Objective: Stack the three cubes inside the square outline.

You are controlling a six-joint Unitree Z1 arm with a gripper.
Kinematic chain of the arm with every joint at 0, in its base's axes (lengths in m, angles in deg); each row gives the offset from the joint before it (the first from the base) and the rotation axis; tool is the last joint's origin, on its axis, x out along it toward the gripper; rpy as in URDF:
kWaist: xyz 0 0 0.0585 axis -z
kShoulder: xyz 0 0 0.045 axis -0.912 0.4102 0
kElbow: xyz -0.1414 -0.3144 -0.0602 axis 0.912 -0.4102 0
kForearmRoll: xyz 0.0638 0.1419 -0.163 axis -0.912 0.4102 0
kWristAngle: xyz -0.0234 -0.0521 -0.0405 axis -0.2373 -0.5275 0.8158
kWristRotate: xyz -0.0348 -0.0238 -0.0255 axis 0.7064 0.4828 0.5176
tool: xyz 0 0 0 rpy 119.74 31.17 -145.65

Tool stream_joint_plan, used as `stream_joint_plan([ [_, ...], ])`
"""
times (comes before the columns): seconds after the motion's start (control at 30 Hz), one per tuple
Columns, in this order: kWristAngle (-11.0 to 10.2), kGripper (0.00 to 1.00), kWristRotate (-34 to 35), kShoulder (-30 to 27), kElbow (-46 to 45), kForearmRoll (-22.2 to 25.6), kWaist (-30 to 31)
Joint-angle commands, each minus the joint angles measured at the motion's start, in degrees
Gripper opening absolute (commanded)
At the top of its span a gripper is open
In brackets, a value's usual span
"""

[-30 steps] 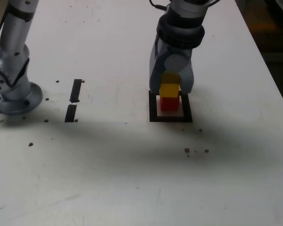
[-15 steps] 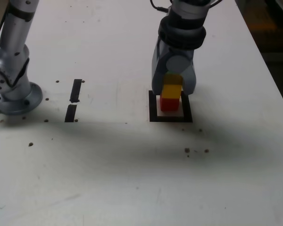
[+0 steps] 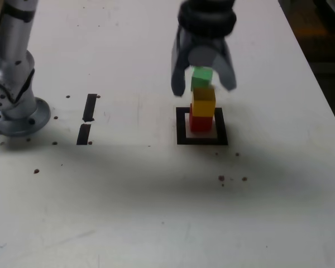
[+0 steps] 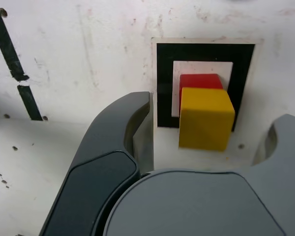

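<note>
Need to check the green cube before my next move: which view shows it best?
The exterior view: the green cube shows there between the open gripper's fingers, beyond the yellow cube. The wrist view shows no green cube, only the yellow and red ones.

A white table point(image 3: 128, 201) extends beneath the gripper point(image 3: 204, 89). Just below the gripper in the exterior view, the square outline point(image 3: 181, 129) frames the red cube point(image 3: 200, 124). Two black strips point(image 3: 90, 107) lie to its left, the arm's round base point(image 3: 28, 123) farther left; dark specks point(image 3: 221, 178) dot the surface nearer the camera than the gripper.
</note>
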Motion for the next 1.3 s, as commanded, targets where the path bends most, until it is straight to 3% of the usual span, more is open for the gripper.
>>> stream_joint_plan([
  [0.0,-1.51,1.0,0.22,-1.56,1.9,2.96,-0.38],
  [0.17,-4.74,1.0,-4.48,-3.97,4.33,5.74,-4.07],
  [0.47,-8.91,1.0,-22.4,-1.69,-0.2,-0.15,-15.77],
  [0.73,-7.29,0.99,-27.59,3.53,-4.48,-8.33,-18.45],
  [0.97,-5.66,0.95,-27.63,5.72,-5.99,-11.47,-17.91],
  [1.13,-5.93,0.85,-27.51,6.21,-6.13,-11.58,-17.27],
  [1.27,-6.64,0.7,-27.5,6.72,-6.0,-12.53,-16.84],
])
